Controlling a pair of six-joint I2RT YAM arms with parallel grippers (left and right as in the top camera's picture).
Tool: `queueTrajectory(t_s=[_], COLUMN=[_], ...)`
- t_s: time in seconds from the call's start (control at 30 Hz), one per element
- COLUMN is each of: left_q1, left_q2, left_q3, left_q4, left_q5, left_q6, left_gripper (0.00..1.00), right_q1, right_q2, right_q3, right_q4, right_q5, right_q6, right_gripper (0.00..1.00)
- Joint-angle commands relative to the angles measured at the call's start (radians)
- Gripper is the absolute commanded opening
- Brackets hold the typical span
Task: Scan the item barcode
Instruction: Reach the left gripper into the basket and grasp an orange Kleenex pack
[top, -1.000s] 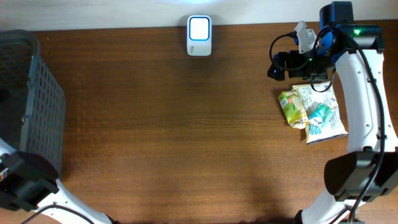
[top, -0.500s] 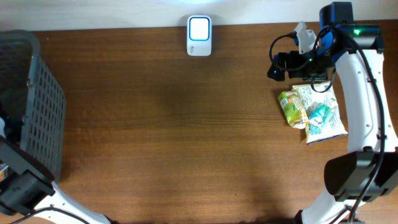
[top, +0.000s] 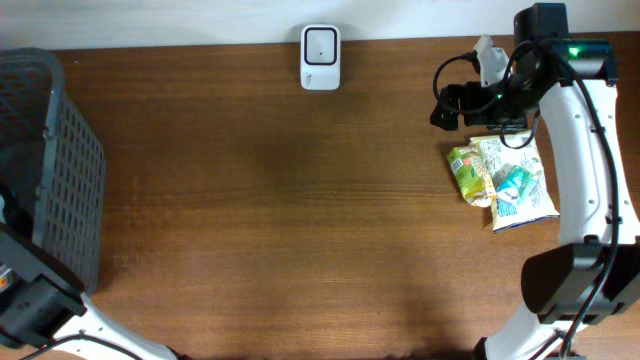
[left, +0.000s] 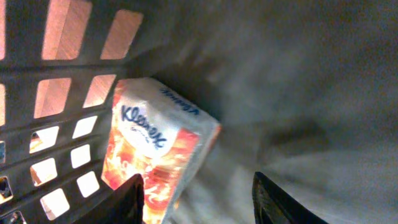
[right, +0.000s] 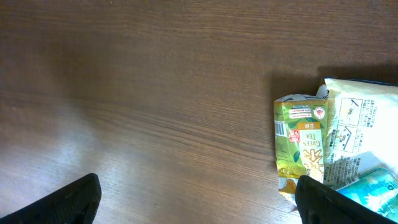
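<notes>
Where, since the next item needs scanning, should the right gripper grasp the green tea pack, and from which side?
Probably its free long edge: the green tea pack lies flat on the table, its other long edge against the white pouch. Come down from above on the bare-wood side, one finger sliding under that edge.

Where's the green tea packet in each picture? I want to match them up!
Overhead: the green tea packet is at the right side, about halfway down.
Left wrist: not in it.
Right wrist: lower right, standing lengthwise.
Shared landmark: the white snack bag lying right against the packet, also seen at the right wrist view's right edge.
</notes>
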Motion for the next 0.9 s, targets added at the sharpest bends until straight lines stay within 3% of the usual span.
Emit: queueTrajectory(t_s=[0.0, 0.1, 0.17, 0.23, 0.3, 0.43, 0.63, 0.8, 0.87], left_q1=[0.049, 0.096, 0.115, 0.120, 0.120, 0.093, -0.048, -0.179, -0.220], left_q2=[-0.014, -0.014, -0.014, -0.013, -0.013, -0.014, -0.079, -0.249, -0.344], left_q3=[-0.005, -0.011, -0.030, -0.070, -0.085, -0.060, 0.125, 0.275, 0.325], left_q4=[-0.005, -0.006, 0.002, 0.029, 0.033, 0.035, 0.010, 0.010, 0.011], left_q5=[-0.015, 0.043, 0.150, 0.165, 0.167, 0.236, 0.259, 0.274, 0.374], left_q6=[0.007, -0.003, -0.003, -0.003, -0.003, -0.002, -0.003, -0.050, -0.049], left_gripper=[0.52, 0.49, 0.42, 0.34, 0.00, 0.00, 0.00, 0.00, 0.00], right_q1=[0.004, 0.004, 0.004, 0.004, 0.004, 0.004, 0.004, 0.004, 0.004], right_q2=[-0.017, -0.016, -0.016, -0.016, -0.016, -0.016, -0.016, -0.016, -0.016], right_q3=[0.015, 0.015, 0.015, 0.015, 0.015, 0.015, 0.015, 0.015, 0.015], right_q4=[0.000, 0.001, 0.008, 0.007, 0.008, 0.008, 0.008, 0.008, 0.008], right_q5=[0.006, 0.006, 0.006, 0.006, 0.010, 0.010, 0.010, 0.009, 0.009], right_q6=[-0.005, -0.005, -0.005, -0.008, -0.008, -0.008, -0.008, -0.007, -0.007], right_gripper=[0.99, 0.99, 0.99, 0.99, 0.99, 0.99, 0.99, 0.99, 0.99])
